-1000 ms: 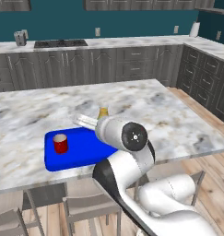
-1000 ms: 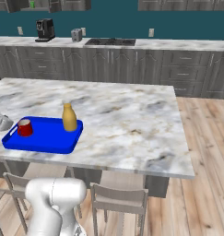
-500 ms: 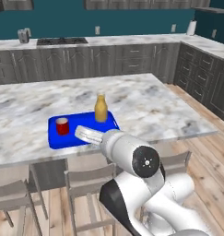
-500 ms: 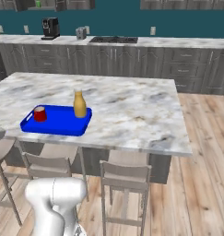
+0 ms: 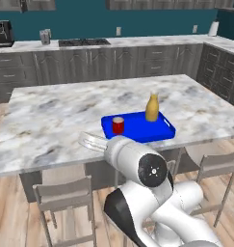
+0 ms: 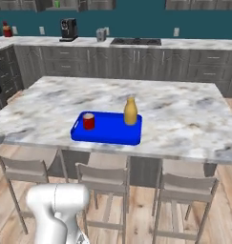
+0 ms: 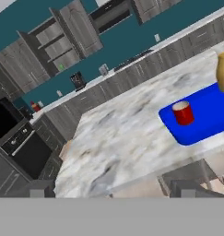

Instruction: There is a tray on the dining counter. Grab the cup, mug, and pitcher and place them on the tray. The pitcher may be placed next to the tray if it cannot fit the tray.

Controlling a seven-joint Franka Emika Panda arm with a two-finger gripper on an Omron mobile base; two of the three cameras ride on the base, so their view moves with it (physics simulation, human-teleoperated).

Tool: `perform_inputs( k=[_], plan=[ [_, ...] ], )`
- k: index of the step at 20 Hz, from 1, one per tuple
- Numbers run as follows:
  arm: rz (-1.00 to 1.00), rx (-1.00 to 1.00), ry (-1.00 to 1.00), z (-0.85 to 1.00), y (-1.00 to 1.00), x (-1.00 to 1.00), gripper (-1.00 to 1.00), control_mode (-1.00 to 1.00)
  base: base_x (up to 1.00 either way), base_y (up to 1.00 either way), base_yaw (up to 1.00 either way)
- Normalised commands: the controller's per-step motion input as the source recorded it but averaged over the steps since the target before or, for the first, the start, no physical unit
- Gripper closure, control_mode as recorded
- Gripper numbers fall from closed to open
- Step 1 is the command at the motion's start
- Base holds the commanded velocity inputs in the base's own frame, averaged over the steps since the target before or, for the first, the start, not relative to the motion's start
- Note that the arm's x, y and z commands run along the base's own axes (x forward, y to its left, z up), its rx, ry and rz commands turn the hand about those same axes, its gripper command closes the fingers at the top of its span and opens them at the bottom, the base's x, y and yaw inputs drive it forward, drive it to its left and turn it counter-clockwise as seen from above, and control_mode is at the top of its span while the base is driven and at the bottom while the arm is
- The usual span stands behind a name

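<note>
Left base view: the blue tray (image 5: 159,127) is sitting right of centre on the marble worktop (image 5: 56,116), carrying the red mug (image 5: 118,125) at its left end and the yellow pitcher (image 5: 152,108) at its back. The hand (image 5: 92,141) is reaching left below them; whether it is open I cannot tell.

Right base view: the tray (image 6: 110,133) is lying centre frame, the mug (image 6: 89,121) left, the pitcher (image 6: 131,111) right.

Hand view: the mug (image 7: 183,113) is standing on the tray (image 7: 210,117) at right; the pitcher (image 7: 223,69) is showing at the right edge.
</note>
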Motion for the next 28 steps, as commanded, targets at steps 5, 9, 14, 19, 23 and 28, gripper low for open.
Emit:
perform_inputs(
  k=[5, 9, 14, 19, 23, 28],
  plan=[
    [0.0, 0.0, 0.0, 0.0, 0.0, 0.0, -1.0, 1.0, 0.08, 1.0, -0.07],
    [0.0, 0.0, 0.0, 0.0, 0.0, 0.0, -1.0, 1.0, 0.19, 1.0, -0.11],
    [0.0, 0.0, 0.0, 0.0, 0.0, 0.0, -1.0, 1.0, 0.26, 1.0, -0.12],
    [0.0, 0.0, 0.0, 0.0, 0.0, 0.0, -1.0, 1.0, 0.37, 1.0, -0.13],
    [0.0, 0.0, 0.0, 0.0, 0.0, 0.0, -1.0, 1.0, 0.4, 1.0, -0.15],
    [0.0, 0.0, 0.0, 0.0, 0.0, 0.0, -1.0, 1.0, 0.85, 1.0, -0.16]
  ],
)
